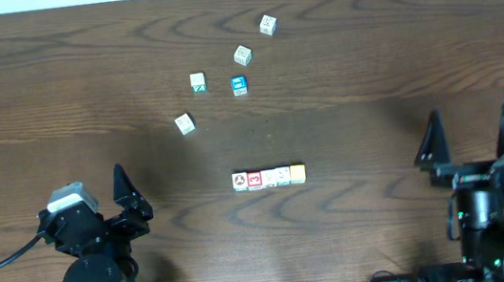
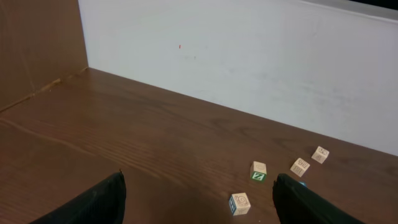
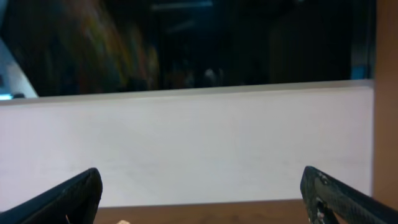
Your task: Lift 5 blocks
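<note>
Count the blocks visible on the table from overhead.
10. Five form the row mid-table; five lie scattered beyond: blue cube, green-marked cube, three whitish cubes. None looks hidden.

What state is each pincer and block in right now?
Left pincer: open, empty.
Right pincer: open, empty.
Row of five blocks: on table, side by side, unlifted.
Blue-faced cube: loose on table.
Green-marked cube: loose on table.
Nearest pale cube: loose, alone.
Middle pale cube: loose, alone.
Farthest pale cube: loose, alone.

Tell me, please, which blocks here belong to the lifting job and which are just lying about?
For the job:
- row of five blocks, white at one end, yellow-topped at the other

Lying about:
- blue-faced cube
- green-marked cube
- three pale cubes
</note>
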Motion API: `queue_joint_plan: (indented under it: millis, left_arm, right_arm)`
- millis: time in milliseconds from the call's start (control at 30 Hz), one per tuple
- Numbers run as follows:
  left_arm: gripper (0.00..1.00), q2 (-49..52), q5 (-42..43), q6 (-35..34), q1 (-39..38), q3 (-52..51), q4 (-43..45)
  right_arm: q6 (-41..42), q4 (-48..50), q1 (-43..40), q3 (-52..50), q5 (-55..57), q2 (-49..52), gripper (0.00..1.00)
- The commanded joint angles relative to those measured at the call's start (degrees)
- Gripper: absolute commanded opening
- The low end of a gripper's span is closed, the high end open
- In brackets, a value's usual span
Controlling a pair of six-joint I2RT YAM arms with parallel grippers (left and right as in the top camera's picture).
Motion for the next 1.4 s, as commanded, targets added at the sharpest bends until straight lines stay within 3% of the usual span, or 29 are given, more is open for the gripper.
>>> queue_joint_plan:
  millis: [0, 367, 700, 1367]
  left_arm:
    - [0.76, -0.1, -1.1, 0.3, 0.2, 0.8, 0.0]
    - [0.76, -0.2, -1.1, 0.3, 0.2, 0.8, 0.0]
    - [0.76, -0.1, -1.1, 0.3, 0.2, 0.8, 0.0]
    - [0.76, -0.1, -1.1, 0.3, 0.2, 0.8, 0.0]
  right_arm:
    - [2.1, 3.5, -0.7, -5.5, -2.1, -5.5, 0.99]
    - [4.3, 5.1, -0.8, -18.6, 0.6, -10.0, 0.99]
    - [4.0, -15.0, -0.8, -18.6, 2.7, -10.0, 0.99]
    - [1.5, -14.6, -0.8, -18.6, 2.1, -10.0, 0.99]
